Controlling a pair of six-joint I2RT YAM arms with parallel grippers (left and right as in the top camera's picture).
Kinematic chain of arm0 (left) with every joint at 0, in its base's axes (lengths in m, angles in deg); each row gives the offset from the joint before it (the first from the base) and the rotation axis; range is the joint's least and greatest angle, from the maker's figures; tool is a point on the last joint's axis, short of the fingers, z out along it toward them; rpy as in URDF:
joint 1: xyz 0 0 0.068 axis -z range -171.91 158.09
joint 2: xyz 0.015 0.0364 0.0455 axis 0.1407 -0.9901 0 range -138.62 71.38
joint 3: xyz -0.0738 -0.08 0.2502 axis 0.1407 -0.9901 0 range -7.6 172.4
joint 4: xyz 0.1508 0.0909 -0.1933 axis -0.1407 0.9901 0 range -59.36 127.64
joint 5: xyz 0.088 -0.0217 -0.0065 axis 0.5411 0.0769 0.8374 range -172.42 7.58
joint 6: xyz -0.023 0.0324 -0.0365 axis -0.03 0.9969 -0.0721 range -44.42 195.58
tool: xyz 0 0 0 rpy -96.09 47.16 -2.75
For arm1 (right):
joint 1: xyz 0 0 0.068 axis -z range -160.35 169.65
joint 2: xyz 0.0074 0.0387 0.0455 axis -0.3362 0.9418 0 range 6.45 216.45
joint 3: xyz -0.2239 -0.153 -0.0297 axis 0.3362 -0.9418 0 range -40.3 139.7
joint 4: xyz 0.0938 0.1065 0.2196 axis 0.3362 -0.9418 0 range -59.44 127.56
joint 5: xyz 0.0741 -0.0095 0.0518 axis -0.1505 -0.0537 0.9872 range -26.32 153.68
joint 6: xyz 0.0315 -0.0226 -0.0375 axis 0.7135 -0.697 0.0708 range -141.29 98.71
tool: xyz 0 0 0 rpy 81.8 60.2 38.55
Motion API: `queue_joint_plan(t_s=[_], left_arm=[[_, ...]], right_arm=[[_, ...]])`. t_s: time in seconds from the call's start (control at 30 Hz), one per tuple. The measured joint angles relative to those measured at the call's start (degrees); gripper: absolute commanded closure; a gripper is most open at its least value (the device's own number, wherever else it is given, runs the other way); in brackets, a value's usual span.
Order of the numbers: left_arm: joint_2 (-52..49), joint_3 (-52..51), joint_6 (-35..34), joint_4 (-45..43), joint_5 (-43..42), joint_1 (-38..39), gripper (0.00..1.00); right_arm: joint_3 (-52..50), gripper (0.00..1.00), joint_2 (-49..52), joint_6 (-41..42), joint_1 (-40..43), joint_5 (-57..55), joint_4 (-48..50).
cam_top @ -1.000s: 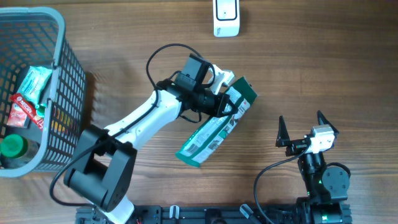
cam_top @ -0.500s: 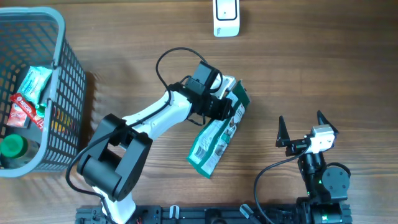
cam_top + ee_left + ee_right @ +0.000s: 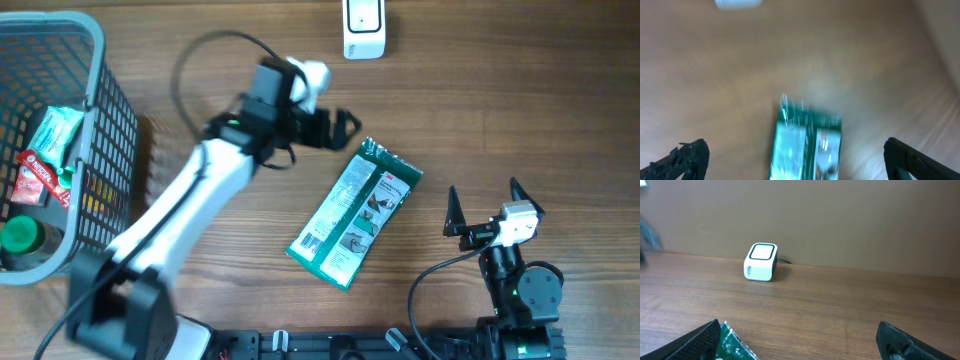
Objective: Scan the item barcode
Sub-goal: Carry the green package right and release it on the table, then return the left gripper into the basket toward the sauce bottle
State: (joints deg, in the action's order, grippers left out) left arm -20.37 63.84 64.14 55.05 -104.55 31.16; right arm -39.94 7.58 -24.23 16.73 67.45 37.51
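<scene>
Big wooden table (image 3: 500, 100), plastic basket (image 3: 95, 130) at its left edge. The green packet (image 3: 355, 215) lies flat mid-table, nobody holding it. Left gripper (image 3: 345, 128) hovers just beside its top end, jaws spread wide and empty. Right gripper (image 3: 482, 186) gapes too, off to the packet's right, and the small white scanner (image 3: 364, 28) sits at the far edge.

The left arm (image 3: 185, 195) reached in a long diagonal from its base at the table's near left edge toward the middle of the far side, its white links looking smeared in the overhead view. The left gripper (image 3: 345, 127) pointed to the right, its dark fingers spread wide and apart from anything; in its wrist view the two fingertips (image 3: 687, 157) sat at the opposite lower corners. The right arm (image 3: 520, 285) stood folded compactly over its base by the table's near right edge. The right gripper (image 3: 483, 195) faced the far edge with both jaws splayed fully apart.
</scene>
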Motion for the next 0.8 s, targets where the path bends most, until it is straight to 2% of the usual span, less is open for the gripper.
queue_joint_plan(t_s=[0.27,0.47,0.63,0.8], left_arm=[[14.3,10.6,-0.5,-1.0,1.7,-14.6,0.00],[20.3,13.9,-11.5,-3.8,2.6,-35.4,0.00],[20.1,14.1,-20.9,4.3,3.0,-52.9,0.00],[17.1,14.0,-23.8,15.7,3.0,-60.9,0.00]], right_arm=[[0.0,0.00,0.0,0.0,0.0,0.0,0.0],[0.0,0.00,0.0,0.0,0.0,0.0,0.0],[0.0,0.00,0.0,0.0,0.0,0.0,0.0],[0.0,0.00,0.0,0.0,0.0,0.0,0.0]])
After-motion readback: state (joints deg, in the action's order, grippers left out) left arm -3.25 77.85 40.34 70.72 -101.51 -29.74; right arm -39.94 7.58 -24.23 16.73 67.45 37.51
